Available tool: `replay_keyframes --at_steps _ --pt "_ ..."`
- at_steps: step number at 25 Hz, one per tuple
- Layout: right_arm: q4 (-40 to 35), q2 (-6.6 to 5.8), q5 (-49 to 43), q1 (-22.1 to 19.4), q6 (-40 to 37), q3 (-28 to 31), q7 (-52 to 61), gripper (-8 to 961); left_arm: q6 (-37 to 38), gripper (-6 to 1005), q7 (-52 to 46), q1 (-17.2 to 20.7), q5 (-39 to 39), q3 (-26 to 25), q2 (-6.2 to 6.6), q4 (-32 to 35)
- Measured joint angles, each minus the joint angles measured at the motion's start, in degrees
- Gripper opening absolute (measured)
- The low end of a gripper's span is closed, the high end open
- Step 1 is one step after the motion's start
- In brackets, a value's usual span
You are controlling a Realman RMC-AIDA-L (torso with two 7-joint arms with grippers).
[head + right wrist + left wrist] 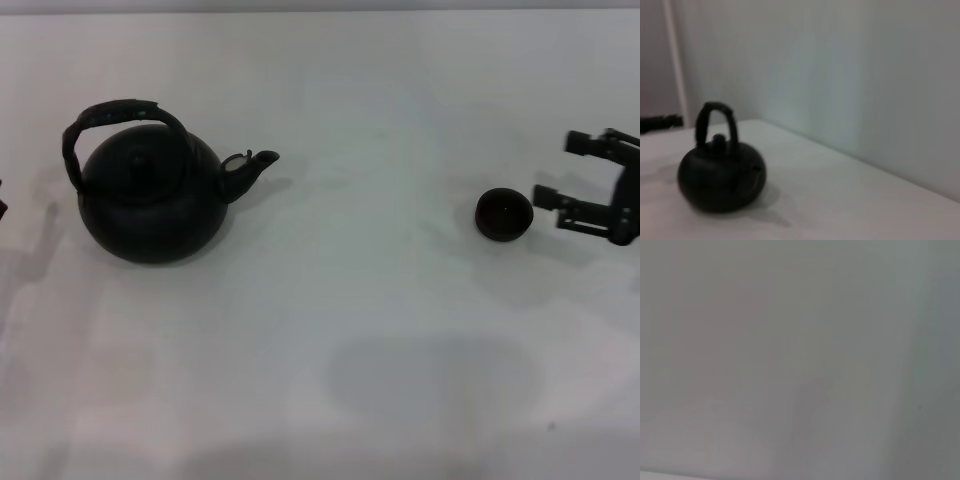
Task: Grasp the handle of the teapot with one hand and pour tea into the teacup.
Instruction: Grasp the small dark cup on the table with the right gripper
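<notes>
A round matte black teapot (720, 180) with a knobbed lid sits upright on the white table (850, 200), its thin arched handle (714, 122) standing at twelve o'clock above the lid.

I see a plain white table (330, 330) carrying two items. The black teapot (150, 200) sits toward the left edge, upright, spout pointing toward the right edge. The small black teacup (503, 215) stands near the right edge, well apart from it.
</notes>
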Motion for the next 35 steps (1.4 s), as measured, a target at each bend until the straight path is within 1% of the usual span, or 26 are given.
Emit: replay_keyframes --at_steps 3,8,12,15,22,27,35 --pt "-2.2 0.74 -3.7 1.6 -0.1 0.0 0.1 840 0.7 861 -0.5 0.3 0.1 0.0 0.00 0.0" --pt "-4.3 1.14 -10.0 4.4 -0.7 -0.1 2.2 840 1.2 862 -0.6 0.5 0.1 0.0 0.00 0.0" --pt "-5.9 1.75 -15.5 6.0 -3.1 -0.1 4.5 841 1.2 861 -0.7 0.5 0.1 0.0 0.03 -0.1" --pt "-6.6 2.48 -18.5 6.9 -6.4 -0.1 4.9 843 1.2 861 -0.7 0.5 0.1 0.0 0.16 -0.1" --pt "-6.8 2.63 -19.6 7.7 -9.1 -0.1 5.2 843 1.2 860 -0.7 0.3 0.1 0.0 0.24 0.4" --pt "-7.0 2.83 -21.6 8.1 -9.5 -0.1 6.0 842 1.2 860 -0.7 0.1 0.1 0.0 0.27 0.5" --pt "-7.1 3.07 -21.9 7.7 -9.0 -0.1 6.7 841 0.9 861 -0.3 0.0 0.1 0.0 0.36 0.6"
